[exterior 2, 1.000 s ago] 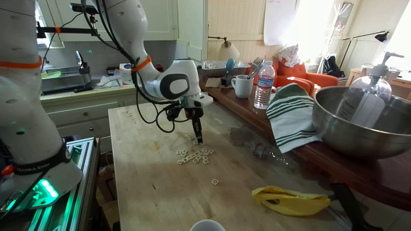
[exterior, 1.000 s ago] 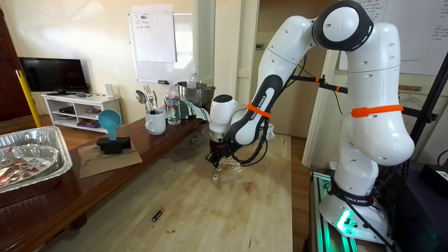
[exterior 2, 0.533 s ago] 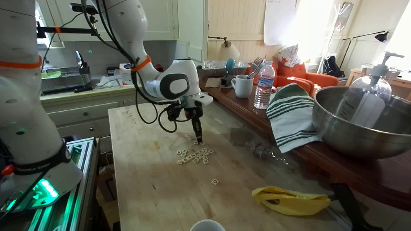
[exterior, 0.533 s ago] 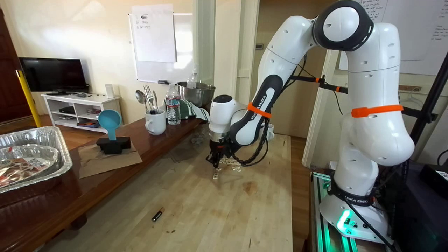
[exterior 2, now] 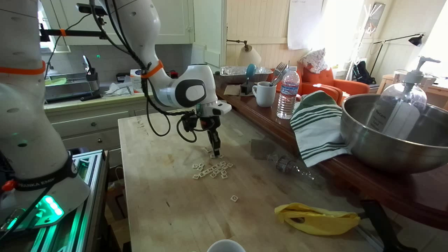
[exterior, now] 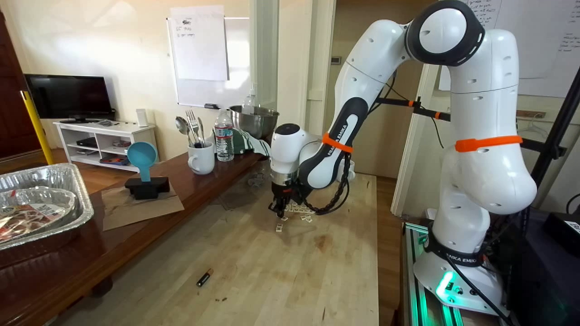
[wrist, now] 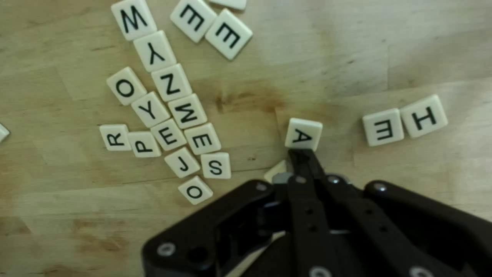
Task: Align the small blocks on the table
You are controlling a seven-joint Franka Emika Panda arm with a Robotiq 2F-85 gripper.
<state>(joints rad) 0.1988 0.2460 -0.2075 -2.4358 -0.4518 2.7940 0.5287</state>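
The small blocks are pale letter tiles lying on the wooden table (exterior 2: 168, 224). In the wrist view a slanted row runs from the W tile (wrist: 134, 18) to the S tile (wrist: 216, 166), with other tiles against it. My gripper (wrist: 301, 152) is shut, its fingertips together at the edge of the A tile (wrist: 303, 132), which lies flat and is not between them. Another tile (wrist: 275, 170) is partly hidden by the gripper. An E tile (wrist: 383, 127) and H tile (wrist: 424, 116) lie to the right. In both exterior views the gripper (exterior: 278, 213) (exterior 2: 217, 154) is down at the tabletop.
A lone tile (exterior 2: 234, 198) lies apart from the cluster. A yellow object (exterior 2: 316, 218), a white cup (exterior 2: 226, 246) and a clear plastic bottle (exterior 2: 290, 166) are on the table. A battery (exterior: 205, 277) lies farther along. A raised dark wooden counter (exterior: 181, 190) borders one side.
My gripper has shifted slightly sideways, toward the robot's base, staying low and shut. The tile at its tips has shifted slightly the same way. The other tiles look unchanged.
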